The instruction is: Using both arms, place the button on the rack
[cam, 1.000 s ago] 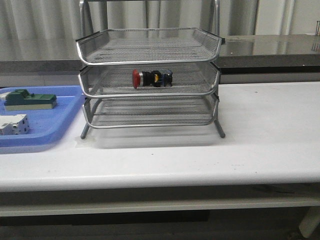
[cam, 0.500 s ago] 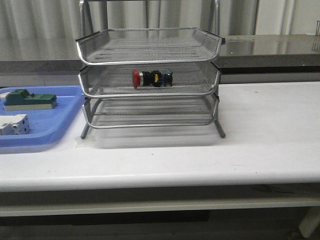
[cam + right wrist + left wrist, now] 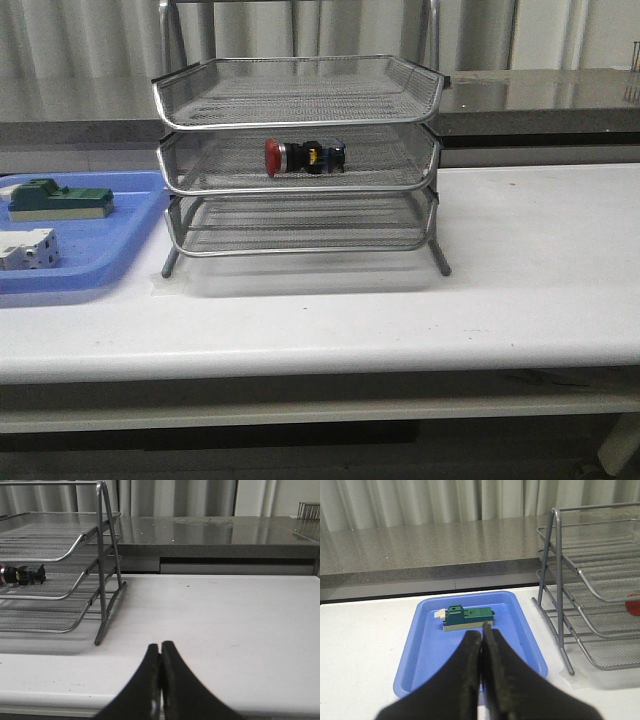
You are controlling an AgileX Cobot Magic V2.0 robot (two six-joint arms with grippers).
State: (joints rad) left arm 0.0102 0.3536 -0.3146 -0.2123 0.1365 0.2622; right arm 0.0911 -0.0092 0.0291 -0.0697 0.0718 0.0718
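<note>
The button [image 3: 304,156], red cap to the left and black body to the right, lies on its side in the middle tier of the silver wire rack [image 3: 300,105]. It also shows in the right wrist view [image 3: 22,574], and its red cap edge shows in the left wrist view [image 3: 634,605]. My left gripper [image 3: 481,632] is shut and empty, pulled back in front of the blue tray. My right gripper [image 3: 160,647] is shut and empty, over the table's front edge to the right of the rack [image 3: 60,555]. Neither arm shows in the front view.
A flat blue tray [image 3: 110,250] lies left of the rack and holds a green-and-cream block [image 3: 60,199] and a white terminal block [image 3: 27,248]. The tray [image 3: 427,655] and green block [image 3: 468,617] also show in the left wrist view. A grey counter runs behind the white table.
</note>
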